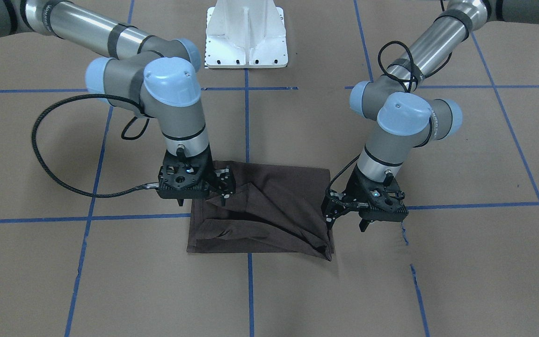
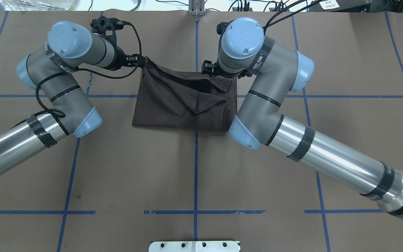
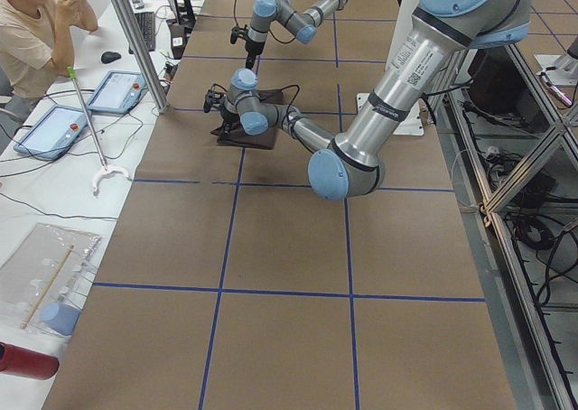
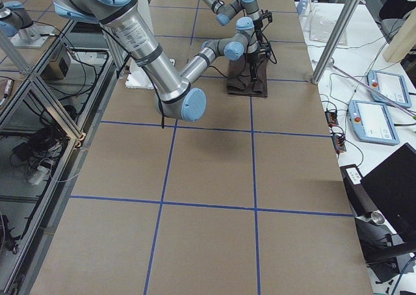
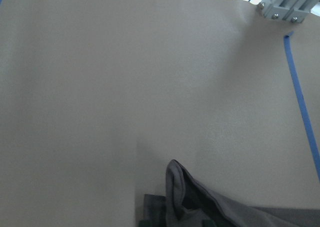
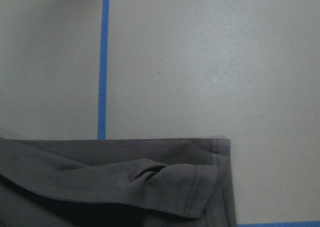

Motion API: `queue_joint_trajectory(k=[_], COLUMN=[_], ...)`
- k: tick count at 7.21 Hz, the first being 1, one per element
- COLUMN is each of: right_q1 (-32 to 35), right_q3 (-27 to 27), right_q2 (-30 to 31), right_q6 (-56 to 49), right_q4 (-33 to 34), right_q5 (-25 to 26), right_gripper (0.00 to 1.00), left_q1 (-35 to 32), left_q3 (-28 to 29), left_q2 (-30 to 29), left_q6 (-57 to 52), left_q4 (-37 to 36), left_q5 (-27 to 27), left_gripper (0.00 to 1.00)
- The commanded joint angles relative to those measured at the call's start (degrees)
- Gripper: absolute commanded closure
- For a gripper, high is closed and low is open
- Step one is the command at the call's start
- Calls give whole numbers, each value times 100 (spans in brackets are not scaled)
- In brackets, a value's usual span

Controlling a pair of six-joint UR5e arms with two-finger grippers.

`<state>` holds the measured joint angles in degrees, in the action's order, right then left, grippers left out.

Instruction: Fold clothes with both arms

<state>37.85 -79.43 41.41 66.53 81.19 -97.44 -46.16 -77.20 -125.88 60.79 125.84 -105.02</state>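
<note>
T-shirt [image 1: 269,215] corner beside opening left gripper [image 1: 331,211]; right gripper [image 1: 222,188] open; white pedestal [image 1: 246,37] beyond.

Seen from overhead, the right arm [image 2: 257,105] has its open fingers [image 1: 223,189] above the shirt's [image 2: 173,105] corner, holding nothing. Both wrist views cut the shirt off at the bottom edge. From the side cameras its folds are too small to read.
</note>
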Motion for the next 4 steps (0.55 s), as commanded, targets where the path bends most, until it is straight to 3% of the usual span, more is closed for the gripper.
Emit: queue_joint_trajectory(k=[1, 2, 4], right_q1=[-408, -541, -691], right_q3=[489, 699, 858], right_q2=[-344, -405, -457], right_q6=[-121, -819, -1142], right_q4=[-7, -24, -42], right_q5=[688, 1239, 1664], right_gripper=[1, 8, 14], left_q1=[-33, -77, -103], left_q3=[-94, -94, -137], left_q2=[98, 107, 116], left_q6=[-24, -6, 38], left_q4=[2, 2, -7], left_q5=[-19, -19, -19], left_gripper=[0, 0, 0])
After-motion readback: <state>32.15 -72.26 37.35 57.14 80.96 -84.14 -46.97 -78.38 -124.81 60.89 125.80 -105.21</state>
